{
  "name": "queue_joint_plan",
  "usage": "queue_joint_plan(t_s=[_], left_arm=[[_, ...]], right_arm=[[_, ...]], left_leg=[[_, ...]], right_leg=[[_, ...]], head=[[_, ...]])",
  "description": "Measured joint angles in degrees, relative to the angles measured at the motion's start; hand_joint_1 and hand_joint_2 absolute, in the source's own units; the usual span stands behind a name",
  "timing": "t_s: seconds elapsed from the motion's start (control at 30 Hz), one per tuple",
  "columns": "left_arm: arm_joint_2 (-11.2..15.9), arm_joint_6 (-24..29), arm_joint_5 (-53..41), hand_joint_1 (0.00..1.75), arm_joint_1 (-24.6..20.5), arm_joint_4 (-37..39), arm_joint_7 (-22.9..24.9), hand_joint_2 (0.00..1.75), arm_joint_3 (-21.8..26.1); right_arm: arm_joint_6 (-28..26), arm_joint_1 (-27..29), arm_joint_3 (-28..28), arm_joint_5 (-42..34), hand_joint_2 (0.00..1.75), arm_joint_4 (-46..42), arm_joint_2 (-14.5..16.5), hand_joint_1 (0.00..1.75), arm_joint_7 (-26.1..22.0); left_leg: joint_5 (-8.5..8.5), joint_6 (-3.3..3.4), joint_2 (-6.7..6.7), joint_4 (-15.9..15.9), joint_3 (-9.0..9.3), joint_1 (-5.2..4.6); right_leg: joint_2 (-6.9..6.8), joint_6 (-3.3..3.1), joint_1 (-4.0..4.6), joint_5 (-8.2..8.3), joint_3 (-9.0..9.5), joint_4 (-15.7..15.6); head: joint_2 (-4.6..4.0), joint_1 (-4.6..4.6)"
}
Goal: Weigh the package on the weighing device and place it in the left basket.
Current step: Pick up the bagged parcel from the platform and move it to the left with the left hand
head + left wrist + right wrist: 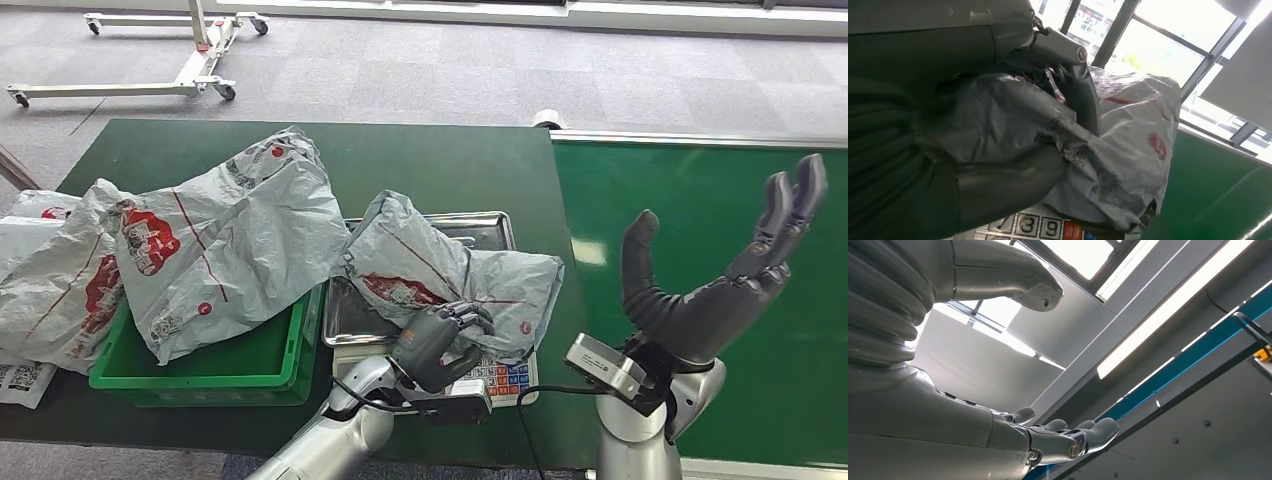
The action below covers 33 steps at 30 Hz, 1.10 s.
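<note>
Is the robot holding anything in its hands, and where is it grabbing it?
The left hand grips the grey package on the scale by its near edge. The right hand is open, holding nothing.

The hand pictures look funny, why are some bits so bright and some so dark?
In the left wrist view, bright windows behind leave the left hand shadowy on the package. In the right wrist view, the open right hand points up at glaring ceiling lights. The head view is evenly lit.

Large bags point(215, 240) heap over the green basket point(200, 365) – bare tabletop point(430, 160) lies open behind the scale point(470, 232).
</note>
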Motion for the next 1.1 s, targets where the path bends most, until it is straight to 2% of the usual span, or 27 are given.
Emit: queue_joint_plan(t_s=[0.4, 0.47, 0.63, 0.7, 0.8, 0.97, 1.1], left_arm=[[0.0, 3.2, -1.4, 1.75, -1.3, 1.3, 0.4, 1.75, 0.0], [0.0, 7.1, -3.2, 1.75, -1.3, 1.5, 1.7, 1.75, 0.0], [0.4, 24.2, -15.1, 1.75, -1.4, 0.0, 9.7, 1.75, 0.6], [0.7, 26.5, -21.8, 1.75, -0.9, -3.7, 11.4, 1.75, 2.8], [1.1, 27.0, -29.5, 1.75, 0.1, -11.4, 11.7, 1.75, 8.5], [1.4, 27.0, -36.8, 1.75, 1.0, -24.4, 12.3, 1.75, 18.0], [2.3, 27.0, -40.1, 1.75, 1.1, -33.3, 16.6, 1.75, 22.5]], right_arm=[[0.0, 0.0, 0.0, -0.2, 1.75, 0.0, 0.0, 0.00, 0.0], [0.0, 0.0, 0.0, 0.0, 1.75, 0.0, 0.0, 0.00, 0.0], [0.0, 0.1, -0.2, 0.9, 1.75, 0.0, 0.0, 0.00, 0.0], [0.0, 0.1, -0.3, 1.1, 1.75, -0.1, 0.0, 0.00, 0.0], [0.0, 0.2, -0.5, 1.3, 1.75, -0.4, 0.0, 0.00, 0.0], [0.0, 0.4, -0.8, 1.5, 1.75, -1.1, 0.1, 0.00, 0.0], [0.0, 0.4, -1.0, 1.4, 1.75, -1.2, 0.1, 0.00, 0.0]], left_leg=[[0.00, 0.00, 0.00, 0.0, 0.01, 0.00], [0.00, 0.00, 0.00, 0.0, 0.01, 0.00], [0.00, 0.00, 0.00, 0.0, 0.00, 0.00], [0.01, 0.00, 0.01, 0.0, 0.00, 0.01], [0.01, 0.00, 0.04, 0.0, 0.01, 0.01], [0.02, -0.02, 0.05, 0.0, 0.01, 0.03], [0.02, -0.02, 0.05, 0.0, 0.01, 0.03]], right_leg=[[0.01, 0.00, 0.01, 0.00, 0.00, 0.0], [0.01, 0.00, 0.01, 0.00, -0.01, 0.0], [0.01, 0.00, 0.01, 0.00, -0.01, 0.0], [0.02, 0.00, 0.01, 0.00, -0.01, 0.0], [0.07, 0.00, 0.01, 0.00, -0.04, 0.0], [0.08, -0.01, 0.03, 0.00, -0.05, 0.0], [0.09, -0.01, 0.03, 0.00, -0.04, 0.0]], head=[[-0.01, 0.00], [0.00, 0.00], [0.00, 0.00], [0.00, -0.01], [0.00, -0.01], [0.00, -0.02], [0.00, 0.00]])
